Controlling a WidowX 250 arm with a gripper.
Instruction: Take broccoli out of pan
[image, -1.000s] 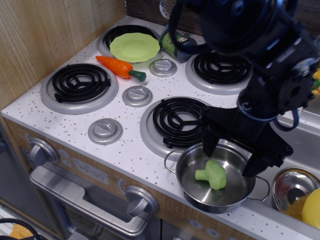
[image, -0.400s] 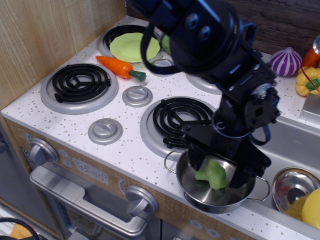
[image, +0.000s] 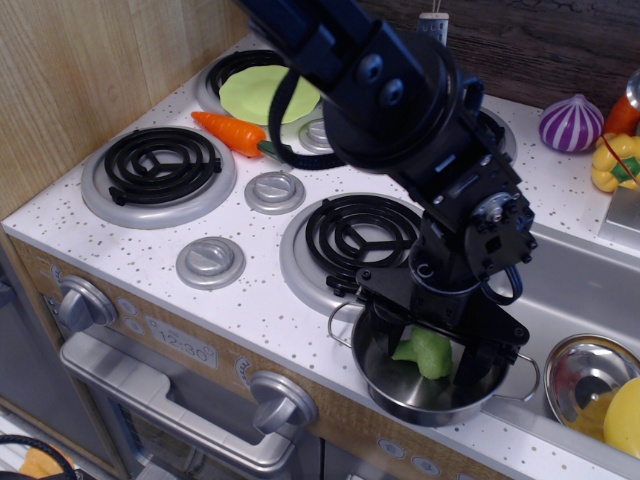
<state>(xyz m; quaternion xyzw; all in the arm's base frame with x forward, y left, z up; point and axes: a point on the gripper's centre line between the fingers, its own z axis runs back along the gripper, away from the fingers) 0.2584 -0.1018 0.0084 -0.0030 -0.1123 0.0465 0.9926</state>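
my gripper (image: 432, 350) sits low in the pan (image: 425, 402), jaws apart astride the broccoli (image: 428, 352); i'd close gently, then lift straight.

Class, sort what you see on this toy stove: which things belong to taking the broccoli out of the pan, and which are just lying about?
Part of the job:
light-green plastic broccoli floret
shiny round steel pan
black robot gripper, lowered into the pan with a finger on each side of the broccoli

Just lying about:
orange toy carrot
flat lime-green plate
purple striped toy onion
smaller steel bowl

broccoli (image: 428, 352) — mostly in view between fingers
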